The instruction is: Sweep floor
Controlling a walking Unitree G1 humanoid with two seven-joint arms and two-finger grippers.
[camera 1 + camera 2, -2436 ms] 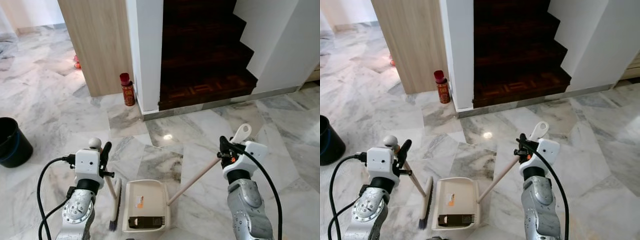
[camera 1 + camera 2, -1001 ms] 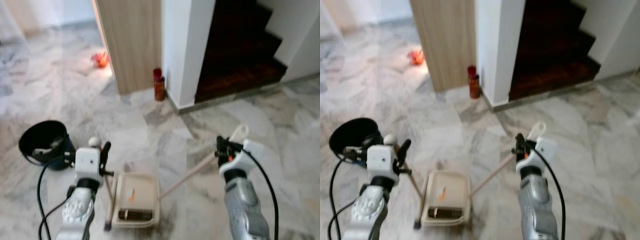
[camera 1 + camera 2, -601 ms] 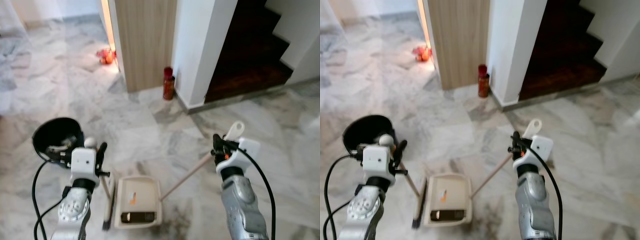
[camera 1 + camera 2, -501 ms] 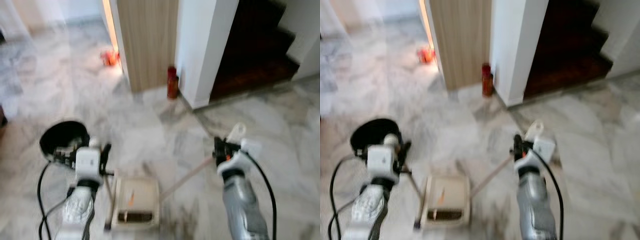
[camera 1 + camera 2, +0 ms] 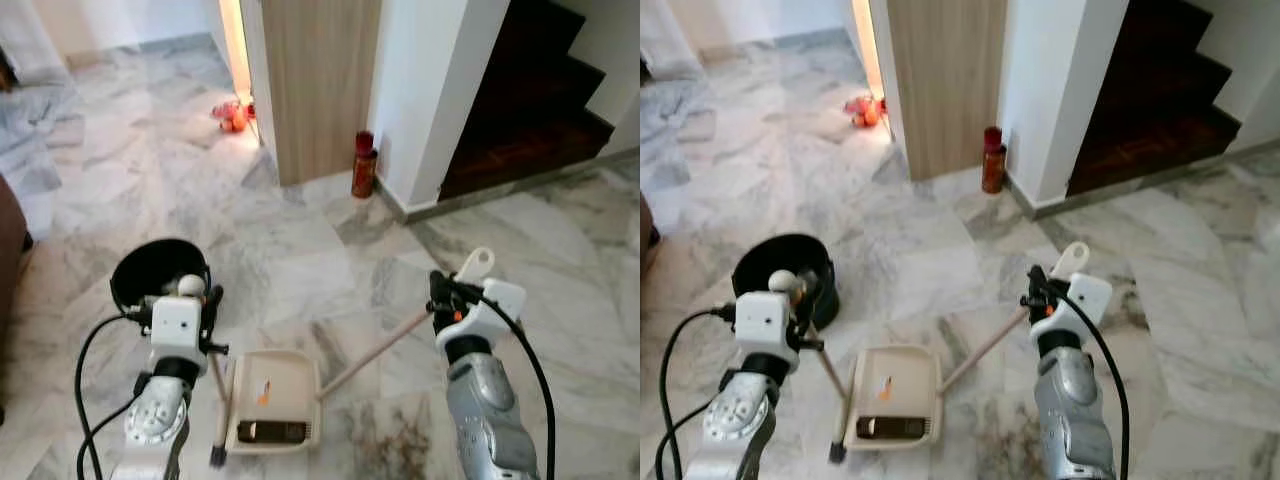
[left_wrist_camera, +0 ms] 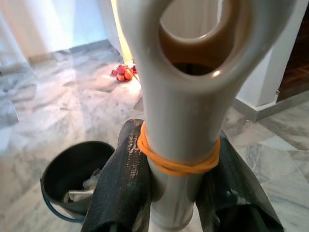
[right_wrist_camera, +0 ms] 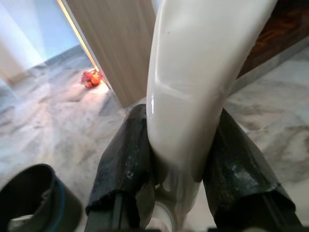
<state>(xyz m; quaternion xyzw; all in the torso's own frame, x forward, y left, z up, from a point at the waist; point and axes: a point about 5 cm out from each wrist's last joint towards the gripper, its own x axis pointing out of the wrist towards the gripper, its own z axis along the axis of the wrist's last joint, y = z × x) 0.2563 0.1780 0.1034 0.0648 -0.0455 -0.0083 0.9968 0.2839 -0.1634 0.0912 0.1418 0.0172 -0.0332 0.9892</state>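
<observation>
Both grippers busy on the marble floor
left gripper point(image 6: 176, 193) clenched on broom point(image 5: 215, 395); right gripper point(image 7: 186, 159) gripping dustpan point(image 5: 272, 400) handle; bucket point(image 5: 150, 270) beside.

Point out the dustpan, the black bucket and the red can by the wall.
dustpan point(image 5: 277, 385): left eye view, on its cream tray.
black bucket point(image 5: 125, 284): left eye view, on its near rim.
red can point(image 5: 992, 160): right eye view, on the middle of its body.

floor point(image 5: 300, 260): glossy veined marble | dustpan point(image 5: 273, 400): smooth plastic (cream) | stairs point(image 5: 530, 110): dark wood
</observation>
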